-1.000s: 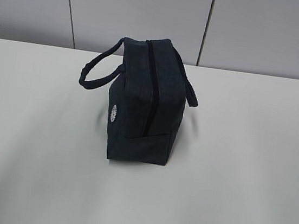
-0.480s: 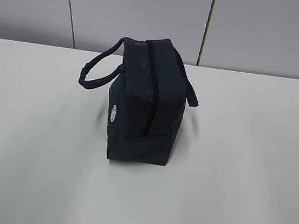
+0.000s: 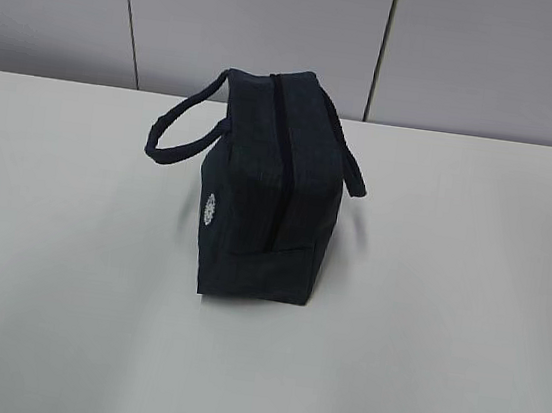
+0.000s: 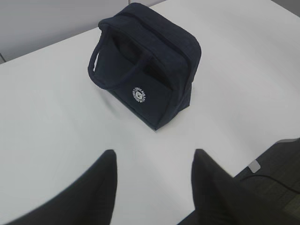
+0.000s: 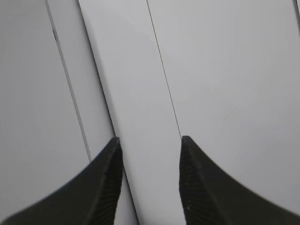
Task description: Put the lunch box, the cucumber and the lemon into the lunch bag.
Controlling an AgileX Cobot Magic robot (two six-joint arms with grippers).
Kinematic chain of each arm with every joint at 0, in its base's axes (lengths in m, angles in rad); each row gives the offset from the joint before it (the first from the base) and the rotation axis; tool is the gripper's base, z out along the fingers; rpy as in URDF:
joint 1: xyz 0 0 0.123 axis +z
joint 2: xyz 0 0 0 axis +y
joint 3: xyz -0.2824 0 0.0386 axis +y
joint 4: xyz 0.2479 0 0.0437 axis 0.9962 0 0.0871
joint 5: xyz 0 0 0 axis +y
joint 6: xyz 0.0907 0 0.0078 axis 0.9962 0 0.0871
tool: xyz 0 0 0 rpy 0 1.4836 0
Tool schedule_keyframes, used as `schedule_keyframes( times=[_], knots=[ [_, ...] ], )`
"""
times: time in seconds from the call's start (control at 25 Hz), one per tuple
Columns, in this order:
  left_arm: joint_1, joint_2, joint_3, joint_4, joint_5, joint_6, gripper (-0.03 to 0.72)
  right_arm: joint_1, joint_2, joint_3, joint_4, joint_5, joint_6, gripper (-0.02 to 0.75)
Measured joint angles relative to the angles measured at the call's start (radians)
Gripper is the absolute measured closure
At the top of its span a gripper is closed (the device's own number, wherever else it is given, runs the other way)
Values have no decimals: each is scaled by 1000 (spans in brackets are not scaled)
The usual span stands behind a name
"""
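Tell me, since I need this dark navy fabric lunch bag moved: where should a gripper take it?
Probably the arched loop handle on the navy lunch bag, approached from the left gripper side: it stands clear of the bag's wall.

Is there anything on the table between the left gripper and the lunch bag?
Nothing visible: only bare white table lies between the open left gripper and the lunch bag. The bag's top zipper looks closed.
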Motion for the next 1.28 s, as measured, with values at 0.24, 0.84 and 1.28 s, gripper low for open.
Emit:
schedule_keyframes(
  times=[0.24,0.84,1.28],
  knots=[
    [0,-45,0,2,42,-9,361,0,-11,-53,-35,8,0,431],
    [0,-514,235,78,87,-55,367,0,-16,-53,-55,37,0,431],
    [0,-691,332,211,209,-137,367,0,-16,-27,-57,48,0,431]
  ],
)
